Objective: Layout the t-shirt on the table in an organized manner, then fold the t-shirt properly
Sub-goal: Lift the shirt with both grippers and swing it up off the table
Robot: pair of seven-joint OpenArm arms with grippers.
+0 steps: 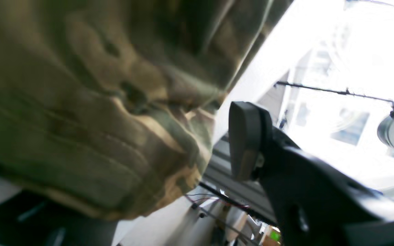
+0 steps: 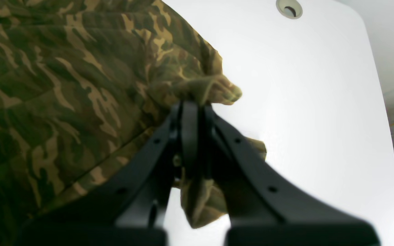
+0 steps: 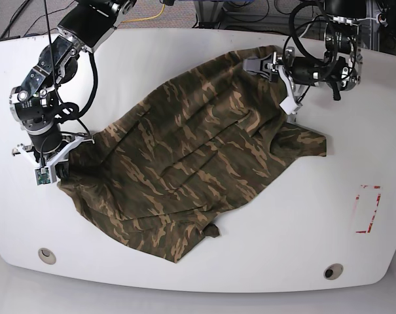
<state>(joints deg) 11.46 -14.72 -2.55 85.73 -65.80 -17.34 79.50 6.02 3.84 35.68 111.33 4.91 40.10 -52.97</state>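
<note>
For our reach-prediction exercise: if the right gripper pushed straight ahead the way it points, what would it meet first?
The t-shirt: the right gripper is shut on a bunched fold directly ahead of its tips.

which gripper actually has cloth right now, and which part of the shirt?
Right gripper: shut on a bunched edge fold of the camouflage-print cloth t-shirt. Left gripper: one finger beside the cloth, the other hidden behind it; a hold cannot be told.

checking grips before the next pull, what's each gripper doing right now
Left gripper: holds a bunched fold of the camouflage-print cloth t-shirt.
Right gripper: shut on the t-shirt's edge.
</note>
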